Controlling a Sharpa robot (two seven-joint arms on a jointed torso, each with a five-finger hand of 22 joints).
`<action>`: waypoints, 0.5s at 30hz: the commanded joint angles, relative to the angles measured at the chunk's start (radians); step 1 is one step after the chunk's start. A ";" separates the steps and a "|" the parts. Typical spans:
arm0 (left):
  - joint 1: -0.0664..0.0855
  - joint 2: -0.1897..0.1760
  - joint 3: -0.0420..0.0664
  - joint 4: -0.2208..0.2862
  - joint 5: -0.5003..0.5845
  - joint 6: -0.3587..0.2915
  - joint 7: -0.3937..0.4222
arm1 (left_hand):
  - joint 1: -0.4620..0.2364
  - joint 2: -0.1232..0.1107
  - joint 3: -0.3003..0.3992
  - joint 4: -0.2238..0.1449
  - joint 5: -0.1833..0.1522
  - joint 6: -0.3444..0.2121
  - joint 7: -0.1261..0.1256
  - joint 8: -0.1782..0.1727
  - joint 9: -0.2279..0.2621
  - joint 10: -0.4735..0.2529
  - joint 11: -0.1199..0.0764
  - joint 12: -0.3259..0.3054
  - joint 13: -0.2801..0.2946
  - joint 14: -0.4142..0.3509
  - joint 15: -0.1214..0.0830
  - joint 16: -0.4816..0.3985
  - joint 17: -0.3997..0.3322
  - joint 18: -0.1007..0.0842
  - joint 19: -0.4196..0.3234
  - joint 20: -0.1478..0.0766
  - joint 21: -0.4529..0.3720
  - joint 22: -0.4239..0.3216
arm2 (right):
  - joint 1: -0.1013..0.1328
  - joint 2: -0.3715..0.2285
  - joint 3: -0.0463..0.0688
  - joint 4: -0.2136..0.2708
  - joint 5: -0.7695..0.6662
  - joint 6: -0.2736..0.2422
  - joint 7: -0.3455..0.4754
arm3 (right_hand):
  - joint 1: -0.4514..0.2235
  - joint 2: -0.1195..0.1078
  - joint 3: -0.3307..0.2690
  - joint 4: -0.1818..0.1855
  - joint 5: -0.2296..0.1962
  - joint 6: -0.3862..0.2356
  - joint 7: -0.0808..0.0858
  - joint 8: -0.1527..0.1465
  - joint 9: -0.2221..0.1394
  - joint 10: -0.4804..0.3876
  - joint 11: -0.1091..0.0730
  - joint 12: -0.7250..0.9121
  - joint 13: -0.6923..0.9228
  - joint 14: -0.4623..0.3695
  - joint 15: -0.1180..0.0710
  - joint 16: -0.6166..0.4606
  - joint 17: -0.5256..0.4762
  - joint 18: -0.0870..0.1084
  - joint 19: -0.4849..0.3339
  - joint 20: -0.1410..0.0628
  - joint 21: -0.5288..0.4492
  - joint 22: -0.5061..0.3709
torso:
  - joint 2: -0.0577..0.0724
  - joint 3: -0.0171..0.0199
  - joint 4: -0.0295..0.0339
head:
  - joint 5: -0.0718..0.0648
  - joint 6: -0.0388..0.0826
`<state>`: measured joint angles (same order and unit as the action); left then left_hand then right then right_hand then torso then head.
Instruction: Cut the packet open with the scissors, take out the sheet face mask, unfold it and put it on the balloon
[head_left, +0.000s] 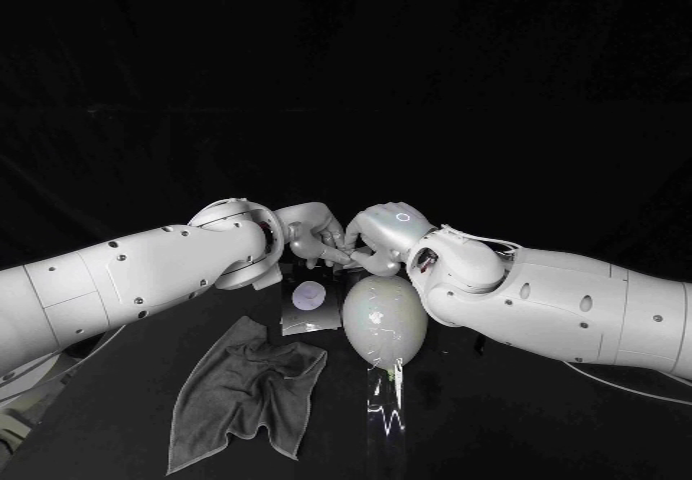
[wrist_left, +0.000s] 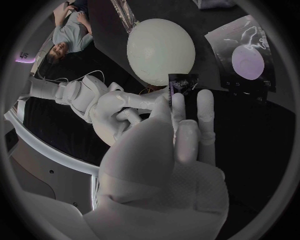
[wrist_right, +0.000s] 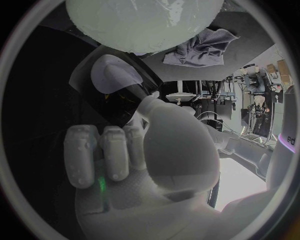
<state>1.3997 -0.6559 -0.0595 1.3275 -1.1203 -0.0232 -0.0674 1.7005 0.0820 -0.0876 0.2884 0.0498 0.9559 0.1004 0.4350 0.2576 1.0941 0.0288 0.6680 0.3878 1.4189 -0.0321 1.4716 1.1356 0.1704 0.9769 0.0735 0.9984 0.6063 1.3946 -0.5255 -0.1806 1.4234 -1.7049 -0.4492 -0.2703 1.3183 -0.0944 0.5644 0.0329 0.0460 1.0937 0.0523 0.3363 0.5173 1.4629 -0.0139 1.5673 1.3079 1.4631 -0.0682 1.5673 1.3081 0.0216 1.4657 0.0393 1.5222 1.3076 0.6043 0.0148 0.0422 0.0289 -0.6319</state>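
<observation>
Black table (head_left: 548, 425) bears pale balloon (head_left: 384, 318) beside glossy packet (head_left: 310, 303); left hand (head_left: 309, 234) pinches dark scrap (wrist_left: 183, 84), right hand (head_left: 381, 236) unclear.

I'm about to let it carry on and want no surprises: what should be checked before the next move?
1. Pale balloon bare, nothing covering it: ok.
2. Shiny dark packet flat on the table beside the balloon: ok.
3. Left hand pinches a small dark piece: ok.
4. Right hand also gripping that piece: cannot tell.
5. Crumpled grey cloth apart from the balloon: ok.
</observation>
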 joint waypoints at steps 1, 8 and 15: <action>0.000 0.008 0.000 0.004 0.004 0.018 0.011 | 0.011 0.012 0.011 -0.001 0.000 0.006 -0.002 -0.005 -0.001 0.007 -0.002 -0.007 -0.002 0.005 0.000 0.002 0.000 0.013 -0.007 0.001 0.007 0.001 | 0.001 0.003 0.002 0.009 -0.018 -0.020 0.006 | -0.004 0.009 0.005 0.000 0.003 0.006 0.001 0.007 0.055 0.108 -0.006 0.004 0.263 0.108 -0.007 0.003 0.263 -0.011 0.082 -0.003 0.005 0.250 | 0.001 0.0001 -0.0001 | 0.000 -0.001; 0.000 0.014 -0.003 0.003 -0.001 0.017 0.026 | 0.066 0.007 0.116 -0.003 0.000 0.018 -0.004 0.005 0.000 0.040 -0.007 -0.025 -0.020 0.017 -0.005 0.010 0.027 0.013 -0.011 -0.006 0.022 0.010 | 0.001 -0.002 0.003 0.013 -0.017 -0.040 -0.003 | -0.005 0.009 0.006 -0.001 0.003 0.006 0.001 0.007 0.055 0.108 -0.006 0.004 0.263 0.108 -0.007 0.003 0.263 -0.012 0.083 -0.003 0.006 0.250 | 0.001 -0.0001 -0.0005 | -0.002 -0.001; 0.000 0.013 -0.005 0.004 0.009 -0.022 0.050 | -0.011 -0.090 0.344 -0.001 -0.004 0.030 -0.010 0.022 0.002 0.087 -0.013 -0.038 -0.037 0.029 -0.010 0.014 0.037 0.013 -0.014 -0.013 0.047 0.023 | 0.001 -0.003 0.003 0.013 -0.010 -0.038 -0.005 | -0.006 0.009 0.007 -0.001 0.003 0.006 0.001 0.008 0.056 0.108 -0.006 0.004 0.263 0.108 -0.007 0.003 0.263 -0.011 0.082 -0.003 0.005 0.249 | 0.000 0.0004 0.0005 | -0.003 -0.002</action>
<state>1.4004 -0.6484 -0.0641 1.3258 -1.1214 -0.0273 -0.0562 1.6995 0.0064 0.2285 0.2980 0.0439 0.9774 0.0893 0.4360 0.2537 1.1553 0.0356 0.6300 0.3516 1.4422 -0.0445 1.4859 1.1768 0.1688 0.9662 0.0627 1.0407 0.6278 1.3932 -0.5323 -0.1811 1.4312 -1.7041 -0.4608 -0.2803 1.3143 -0.0906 0.5641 0.0327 0.0433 1.0900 0.0524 0.3404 0.5639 1.4628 -0.0140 1.5644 1.3080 1.4665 -0.0716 1.5667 1.3075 0.0217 1.4654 0.0394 1.5220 1.3079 0.6046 0.0148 0.0417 0.0264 -0.6330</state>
